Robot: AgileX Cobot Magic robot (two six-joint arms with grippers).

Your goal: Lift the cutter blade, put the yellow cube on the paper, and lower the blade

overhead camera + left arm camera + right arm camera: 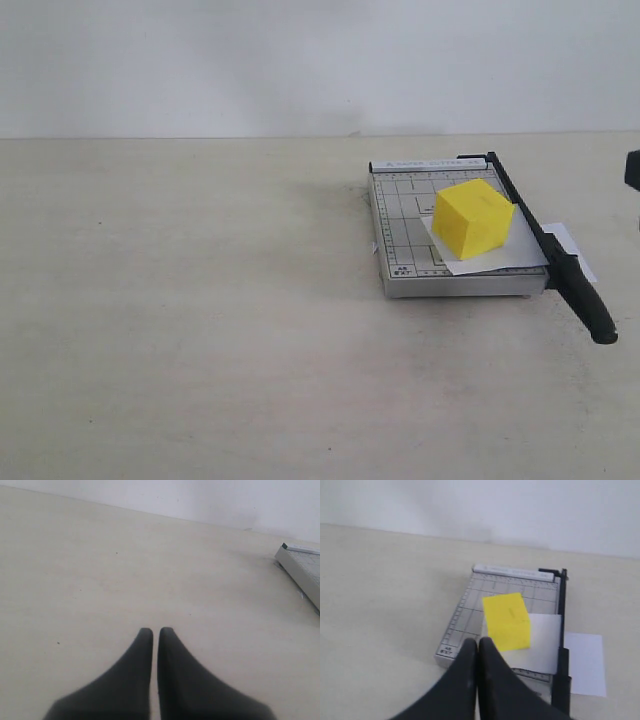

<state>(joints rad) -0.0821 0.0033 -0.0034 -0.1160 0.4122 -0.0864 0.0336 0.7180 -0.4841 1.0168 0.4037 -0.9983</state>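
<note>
Pale table point(200, 330) before a white wall. The left gripper point(155, 630), fingers together, hangs over it, left of the cutter base point(400, 215). The right gripper point(478, 642), closed and empty, faces the yellow cube point(472, 216) on the paper point(500, 255). The cutter blade point(545, 245) lies flat along the base's right edge, with its handle at the near end.

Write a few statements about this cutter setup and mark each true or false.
1. The yellow cube sits on the paper. True.
2. The cutter blade stands raised. False: it lies lowered along the edge of the cutter base.
3. The right hand grips the cube. False: it is shut on nothing, away from the cube.
4. The left hand is shut and empty. True.
</note>
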